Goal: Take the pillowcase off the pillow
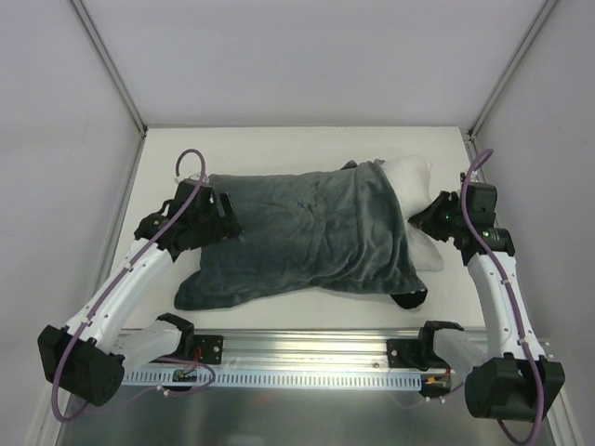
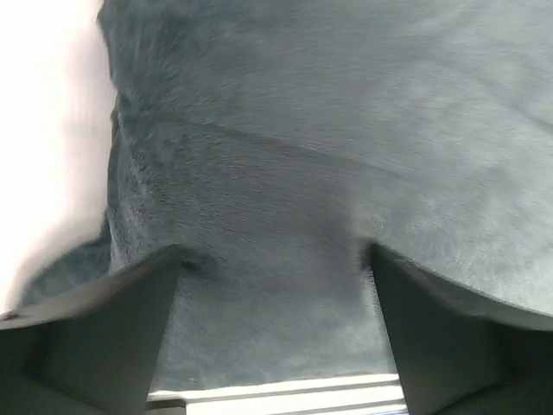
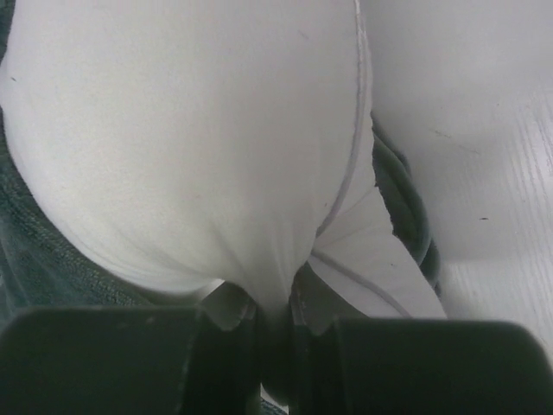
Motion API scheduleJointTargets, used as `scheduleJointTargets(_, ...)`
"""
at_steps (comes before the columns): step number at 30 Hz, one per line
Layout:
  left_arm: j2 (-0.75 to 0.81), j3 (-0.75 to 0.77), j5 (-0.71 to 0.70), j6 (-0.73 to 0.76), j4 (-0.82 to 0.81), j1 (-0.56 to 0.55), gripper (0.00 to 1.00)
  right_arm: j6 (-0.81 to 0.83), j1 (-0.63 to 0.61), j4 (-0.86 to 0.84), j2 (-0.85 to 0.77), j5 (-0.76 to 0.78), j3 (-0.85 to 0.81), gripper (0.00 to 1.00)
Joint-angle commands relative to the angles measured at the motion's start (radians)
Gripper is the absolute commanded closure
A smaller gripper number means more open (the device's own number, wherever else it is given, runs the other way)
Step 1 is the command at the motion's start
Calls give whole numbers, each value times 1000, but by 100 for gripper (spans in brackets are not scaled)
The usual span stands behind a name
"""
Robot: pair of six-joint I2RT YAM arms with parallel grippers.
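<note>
A dark grey plush pillowcase point(image 1: 307, 232) covers most of the white pillow point(image 1: 409, 177), whose right end sticks out bare. My left gripper point(image 1: 229, 221) is over the pillowcase's left end, jaws open wide; in the left wrist view the two fingers point(image 2: 112, 337) straddle the plush pillowcase point(image 2: 302, 156) with nothing pinched in the left gripper point(image 2: 275, 252). My right gripper point(image 1: 423, 221) is at the pillow's exposed right end. In the right wrist view the right gripper point(image 3: 275, 298) is shut on a fold of the white pillow point(image 3: 199, 130), with the pillowcase's rolled edge point(image 3: 406, 207) beside it.
The white table point(image 1: 279, 149) is walled by pale panels at the back and on both sides. A slotted metal rail point(image 1: 307, 348) with both arm bases runs along the near edge. A dark corner of the pillowcase point(image 1: 409, 299) lies near the right base.
</note>
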State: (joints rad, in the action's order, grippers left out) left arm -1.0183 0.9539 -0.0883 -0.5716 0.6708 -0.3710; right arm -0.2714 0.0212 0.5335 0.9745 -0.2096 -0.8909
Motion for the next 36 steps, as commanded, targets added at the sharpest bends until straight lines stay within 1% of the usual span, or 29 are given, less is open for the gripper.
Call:
scheduleJointTargets(1,-63,-29,-35,-73,9,6,21,-64,54,-108,-2,-22,-60,99)
scheduleJointTargets(2,-81,-30,-21,-80,7,6,38,-84,60,-116,0,-27,-56,99)
scheduleJointTargets(3,-113,-27,-2,-82,6,7,57,-92,72,-121,1,-31,-46,99)
scheduleJointTargets(4,-123,-18,2,-80,6,7,89,-95,77,-125,3,-31,-45,99)
scheduleJointTargets(5,-127,-12,1,-80,6,7,99,-100,82,-125,3,-28,-45,99)
scheduleJointTargets(7,-115,-4,-31,-82,6,12,100,-101,97,-124,0,-28,-43,99)
scheduleJointTargets(8,-92,-1,-57,-83,6,32,100,-104,117,-125,-6,-36,-36,99)
scheduleJointTargets(11,-62,3,-41,-76,6,101,100,-118,154,-141,-40,-51,-10,99)
scheduleJointTargets(12,-45,5,-27,-73,6,130,100,-126,186,-141,-49,-63,-3,99)
scheduleJointTargets(13,-34,8,-19,-73,6,188,100,-129,206,-141,-66,-73,12,99)
scheduleJointTargets(15,1,22,-18,-70,6,237,100,-141,265,-139,-80,-114,24,99)
scheduleJointTargets(16,10,32,-13,-70,6,294,100,-147,290,-150,-85,-140,36,99)
scheduleJointTargets(17,12,45,17,-62,3,328,100,-160,345,-168,-101,-210,49,99)
scheduleJointTargets(18,9,78,42,-57,4,361,100,-179,373,-188,-112,-246,62,99)
scheduleJointTargets(19,1,97,68,-50,4,430,100,-211,399,-217,-121,-273,79,99)
scheduleJointTargets(20,-14,118,112,-47,4,451,100,-219,439,-222,-140,-315,79,99)
scheduleJointTargets(21,-22,164,119,-44,6,464,100,-226,454,-221,-148,-329,79,99)
scheduleJointTargets(23,-32,213,105,-34,6,477,100,-242,508,-221,-180,-373,70,99)
scheduleJointTargets(24,-35,264,98,-28,6,480,100,-250,526,-218,-192,-395,64,99)
scheduleJointTargets(25,-37,288,96,-21,6,487,100,-267,548,-216,-206,-440,47,99)
scheduleJointTargets(26,-40,331,94,-20,4,495,100,-276,584,-217,-238,-450,40,99)
scheduleJointTargets(28,-46,368,96,-22,7,517,100,-278,609,-190,-264,-456,17,99)
scheduleJointTargets(31,-83,416,114,-30,6,581,100,-278,620,-159,-286,-424,-6,99)
scheduleJointTargets(32,-116,425,133,-36,4,634,100,-281,626,-159,-284,-418,4,99)
scheduleJointTargets(34,-166,422,298,-72,0,723,100,-281,634,-161,-257,-421,18,99)
scheduleJointTargets(35,-216,405,371,-92,-5,809,100,-279,643,-159,-246,-424,35,99)
scheduleJointTargets(36,-238,395,460,-117,-10,834,100,-281,646,-161,-240,-425,41,99)
